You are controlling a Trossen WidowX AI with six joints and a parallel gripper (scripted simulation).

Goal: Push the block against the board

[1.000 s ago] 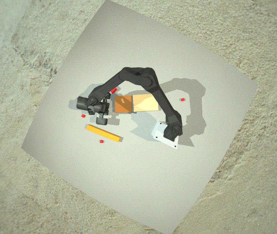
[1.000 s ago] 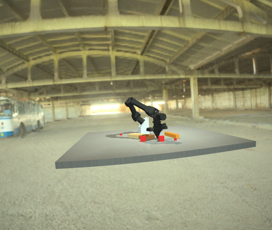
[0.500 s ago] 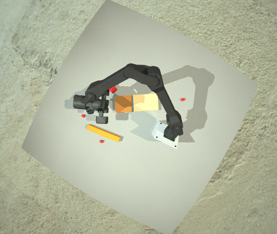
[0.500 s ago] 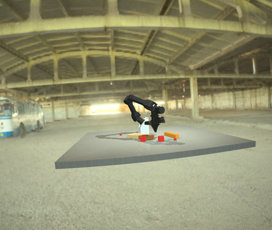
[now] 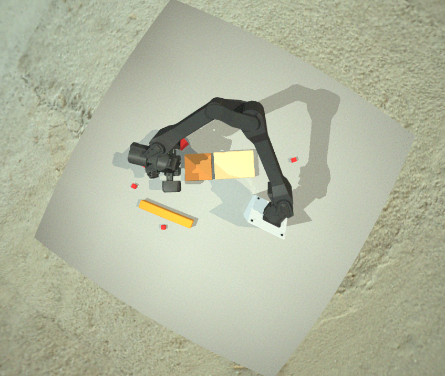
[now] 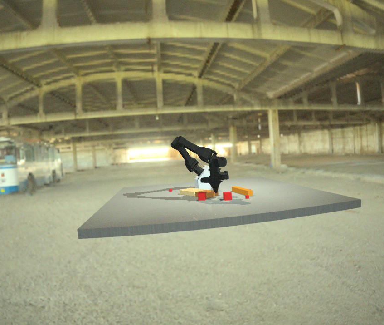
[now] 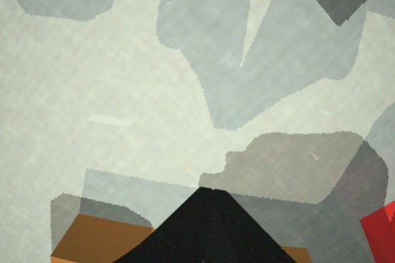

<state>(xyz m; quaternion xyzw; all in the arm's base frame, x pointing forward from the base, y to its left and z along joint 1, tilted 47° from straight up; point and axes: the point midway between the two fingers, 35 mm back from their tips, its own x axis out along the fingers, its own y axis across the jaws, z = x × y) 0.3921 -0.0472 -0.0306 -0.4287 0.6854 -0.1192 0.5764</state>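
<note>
The orange square block (image 5: 197, 167) (image 6: 209, 193) (image 7: 96, 241) lies flat with its right side just short of the left end of the pale yellow board (image 5: 234, 164) (image 6: 189, 191). Their far and near edges look about in line. My gripper (image 5: 177, 166) (image 6: 216, 190) (image 7: 210, 201) is shut and empty. It points down just off the block's left side, the side away from the board. In the wrist view the black fingers hide part of the block.
A red cube (image 5: 183, 143) (image 6: 201, 196) sits close behind the gripper, partly under the arm. Another red cube (image 6: 227, 195) (image 7: 383, 237) is near it. A long orange bar (image 5: 165, 213) (image 6: 241, 190) lies to the front left. Small red cubes (image 5: 134, 186) (image 5: 163, 227) (image 5: 293, 159) are scattered about. The arm's white base (image 5: 255, 212) stands right of the board.
</note>
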